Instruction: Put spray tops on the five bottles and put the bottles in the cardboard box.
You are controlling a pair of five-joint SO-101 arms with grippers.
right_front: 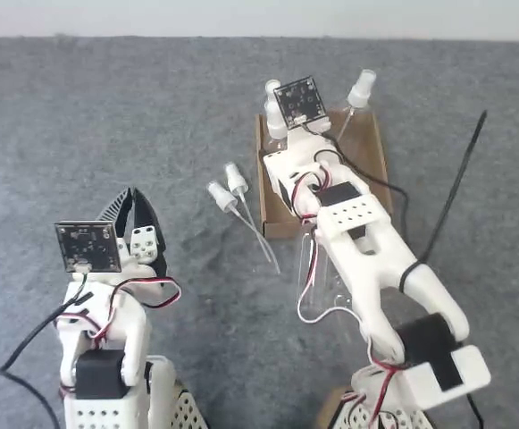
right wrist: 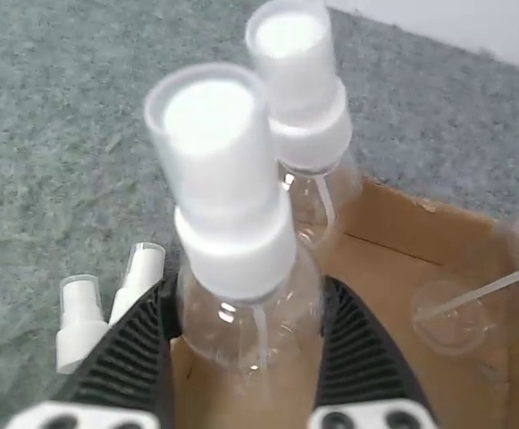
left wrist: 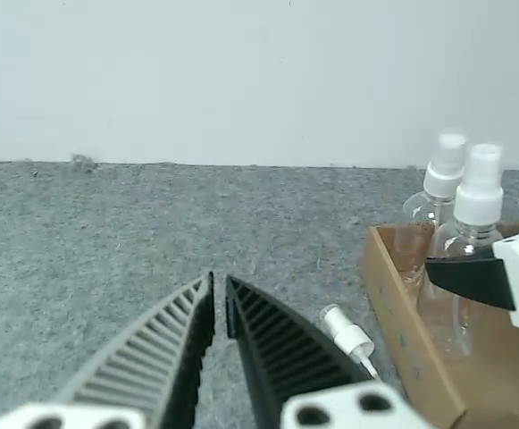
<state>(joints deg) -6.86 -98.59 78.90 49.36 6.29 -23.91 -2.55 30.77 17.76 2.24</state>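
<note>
While left gripper [left wrist: 219,290] sits closed, right gripper [right wrist: 247,304] pinches bottle [right wrist: 241,335] btwn jaws, in box [right wrist: 393,255].

The left arm [right_front: 105,335] and the right arm [right_front: 380,264] are white printed-plastic shells around black servo blocks [right_front: 103,374], strung with looping red, white and black wires [right_front: 152,288], each carrying a square dark circuit board [right_front: 89,246] at the wrist and black ribbed fingers [left wrist: 281,353] on white, screw-holed mounts [left wrist: 348,411].

Grey, felt-like table [right_front: 107,116] — on it sit the cardboard box [right_front: 277,223], two loose spray tops [right_front: 220,195] just beside it, and what look like clear bottles [right_front: 311,264] lying near it.
</note>
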